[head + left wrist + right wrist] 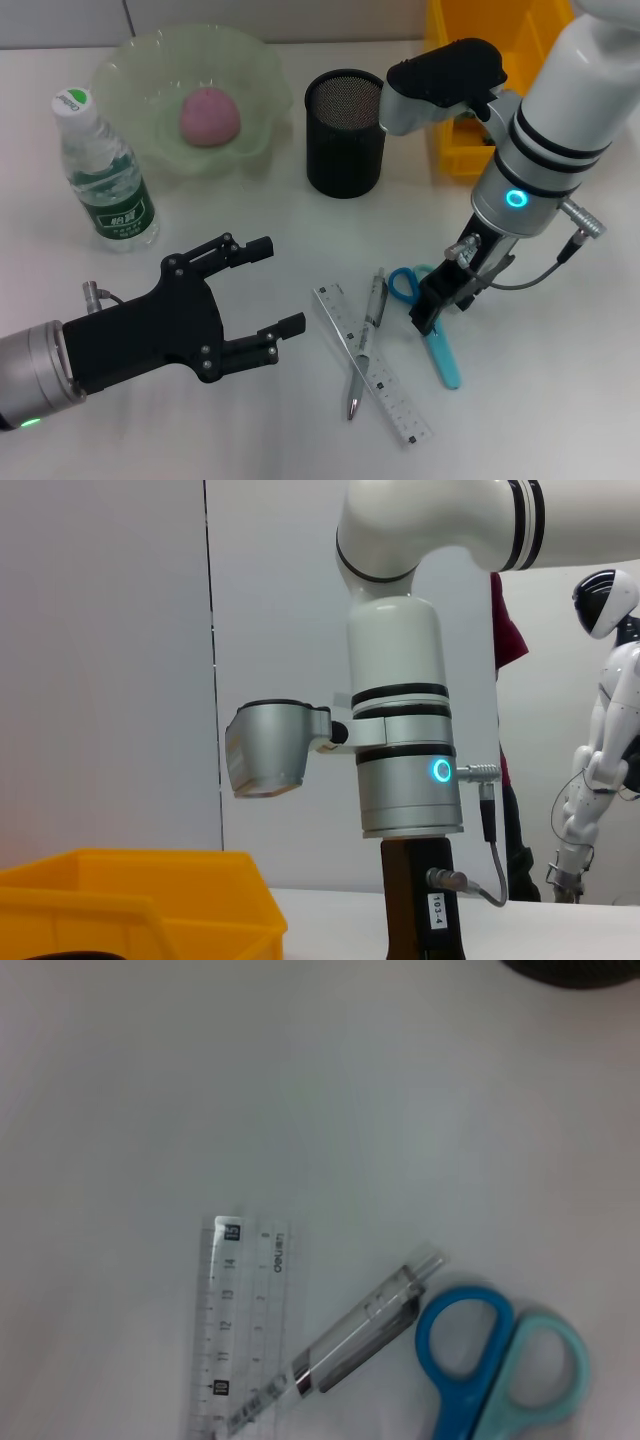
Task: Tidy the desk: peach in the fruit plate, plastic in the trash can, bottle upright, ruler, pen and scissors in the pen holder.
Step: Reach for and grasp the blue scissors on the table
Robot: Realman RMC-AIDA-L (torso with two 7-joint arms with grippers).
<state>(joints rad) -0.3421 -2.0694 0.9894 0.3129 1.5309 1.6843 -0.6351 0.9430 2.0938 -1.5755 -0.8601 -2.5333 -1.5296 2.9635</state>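
A pink peach (209, 116) lies in the green fruit plate (140, 60). The bottle (105, 175) stands upright beside the plate. The black mesh pen holder (345, 132) stands mid-table. In front of it lie the clear ruler (372, 365) (240, 1330), the pen (365, 340) (365, 1330) crossing it, and the blue scissors (440, 345) (500, 1360). My right gripper (442, 305) points down just over the scissors near the handles, open. My left gripper (270, 290) hovers open at the front left, holding nothing. Plastic is in view.
A yellow bin (480, 100) (130, 900) stands at the back right, behind my right arm. The pen holder's rim (570, 970) shows at the edge of the right wrist view. Bare white table lies between the ruler and the plate.
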